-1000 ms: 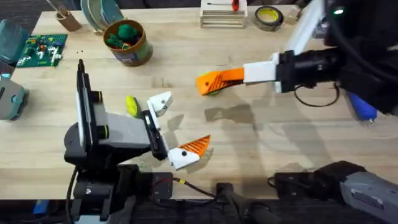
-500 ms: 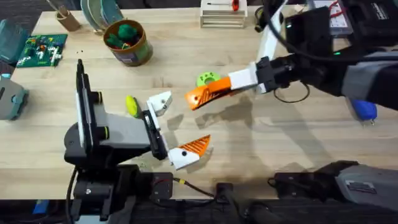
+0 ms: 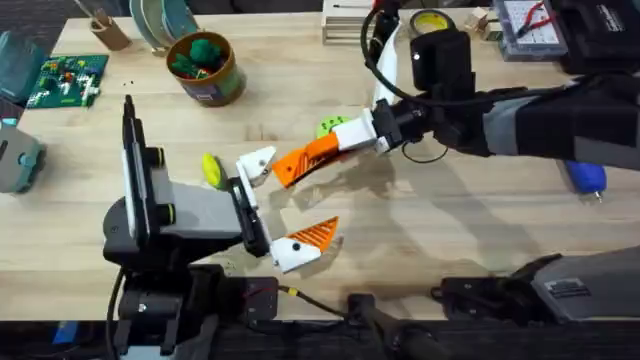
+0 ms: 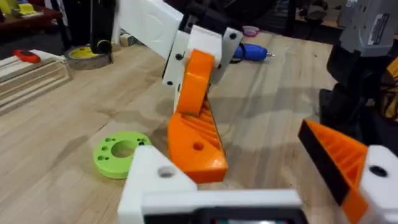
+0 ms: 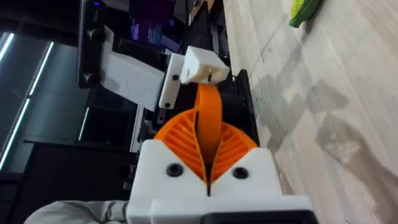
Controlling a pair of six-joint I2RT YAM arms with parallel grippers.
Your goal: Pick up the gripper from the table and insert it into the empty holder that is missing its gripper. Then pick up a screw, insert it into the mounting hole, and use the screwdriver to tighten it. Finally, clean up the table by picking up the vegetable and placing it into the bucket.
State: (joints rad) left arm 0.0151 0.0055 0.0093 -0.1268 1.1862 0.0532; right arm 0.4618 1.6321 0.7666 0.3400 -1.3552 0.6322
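At the table's near edge, the left gripper (image 3: 270,215) stands with its 2 jaws wide apart: 1 white mount carries an orange ribbed pad (image 3: 312,235), while the other, the bare white angular plastic holder (image 3: 258,165), has none. Just beside that holder lies the small yellow-green oblong toy vegetable (image 3: 211,169) on the pale wooden table (image 3: 430,215). Reaching across the middle, the right gripper (image 3: 345,140) has its orange pads pressed together on the loose orange wedge-shaped ribbed gripper finger (image 3: 305,160), whose tip sits close to the empty holder; from the left wrist, the wedge (image 4: 194,134) hangs tilted just above the white block (image 4: 155,174), contact unclear. Behind it rests a bright green flat ring disc (image 3: 332,127). Farther right lies the blue pen-shaped powered screwdriver (image 3: 583,176). At the far left stands the short round tin bucket with an olive-yellow label (image 3: 206,68), green items inside. A yellow tape roll (image 3: 432,27) sits at the far edge.
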